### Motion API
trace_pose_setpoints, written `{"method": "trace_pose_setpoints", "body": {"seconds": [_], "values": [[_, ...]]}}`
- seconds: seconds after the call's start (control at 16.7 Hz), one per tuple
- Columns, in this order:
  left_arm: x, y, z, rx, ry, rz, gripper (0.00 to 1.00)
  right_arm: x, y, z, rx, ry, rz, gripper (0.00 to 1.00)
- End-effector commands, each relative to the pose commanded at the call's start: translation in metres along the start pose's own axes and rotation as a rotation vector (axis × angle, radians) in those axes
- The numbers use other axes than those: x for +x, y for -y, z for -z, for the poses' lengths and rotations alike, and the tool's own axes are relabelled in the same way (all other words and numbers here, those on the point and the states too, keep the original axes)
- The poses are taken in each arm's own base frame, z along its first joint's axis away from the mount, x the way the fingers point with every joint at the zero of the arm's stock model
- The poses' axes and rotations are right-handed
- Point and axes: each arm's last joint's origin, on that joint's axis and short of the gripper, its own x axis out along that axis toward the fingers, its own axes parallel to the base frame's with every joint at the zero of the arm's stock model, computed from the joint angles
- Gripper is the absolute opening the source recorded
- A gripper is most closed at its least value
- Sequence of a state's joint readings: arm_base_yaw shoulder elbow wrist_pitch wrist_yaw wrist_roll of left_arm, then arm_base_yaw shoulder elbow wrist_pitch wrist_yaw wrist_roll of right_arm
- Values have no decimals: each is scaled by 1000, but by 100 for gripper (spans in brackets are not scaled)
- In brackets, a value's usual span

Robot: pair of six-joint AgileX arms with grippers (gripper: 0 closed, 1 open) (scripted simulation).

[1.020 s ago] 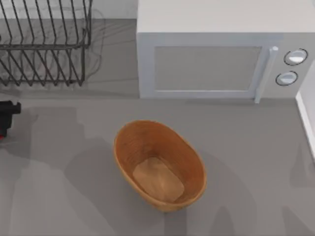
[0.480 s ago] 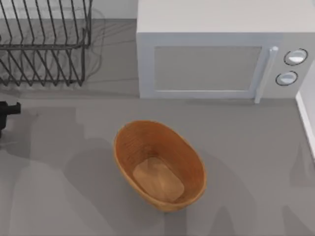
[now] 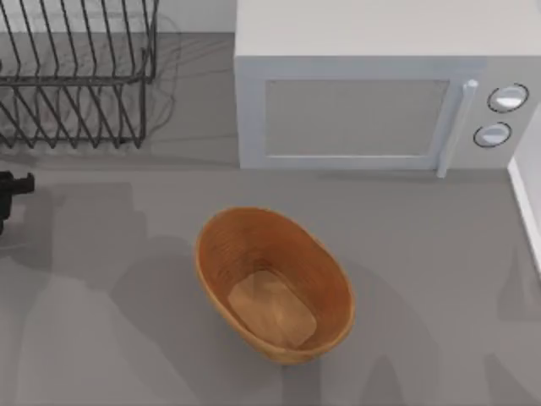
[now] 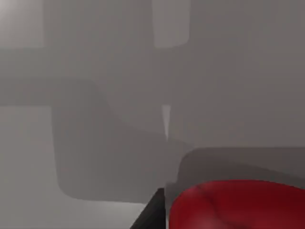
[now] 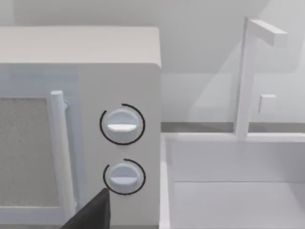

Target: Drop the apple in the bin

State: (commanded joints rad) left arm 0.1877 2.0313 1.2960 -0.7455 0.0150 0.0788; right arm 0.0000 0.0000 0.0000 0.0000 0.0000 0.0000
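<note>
The apple (image 4: pixel 238 207) looms bright red and very close in the left wrist view, with a dark finger (image 4: pixel 150 214) tight against its side. My left gripper (image 3: pixel 10 193) is shut on the apple and sits at the table's far left edge, just below the wire rack and well left of the bin. The bin (image 3: pixel 221 254), an oval orange-brown ribbed basket with a lighter flat bottom, stands in the middle of the table with nothing inside. My right gripper (image 5: pixel 90 214) is parked and faces the microwave's dials.
A white microwave (image 3: pixel 355 110) stands at the back, behind the bin. A black wire rack (image 3: pixel 76 76) fills the back left corner. A white sink (image 5: pixel 233 191) with a faucet (image 5: pixel 245 76) lies right of the microwave.
My left gripper has slid slightly left towards the frame's edge. The bit of red seen below it a second ago has gone from the top view. The bin has not moved.
</note>
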Motion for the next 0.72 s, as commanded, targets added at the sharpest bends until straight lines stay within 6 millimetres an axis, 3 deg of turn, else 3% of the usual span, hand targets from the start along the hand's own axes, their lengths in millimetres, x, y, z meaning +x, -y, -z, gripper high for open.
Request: {"method": "trace_pose_setpoints", "body": {"seconds": [0.18,0.54,0.72], "values": [[-26,0,-10,3,3,0,0,0,0,0,0,0,0,100],[-113,1,-14,3,-28,2,0,0,0,0,0,0,0,100],[-143,1,-12,2,-5,0,0,0,0,0,0,0,0,100]]}}
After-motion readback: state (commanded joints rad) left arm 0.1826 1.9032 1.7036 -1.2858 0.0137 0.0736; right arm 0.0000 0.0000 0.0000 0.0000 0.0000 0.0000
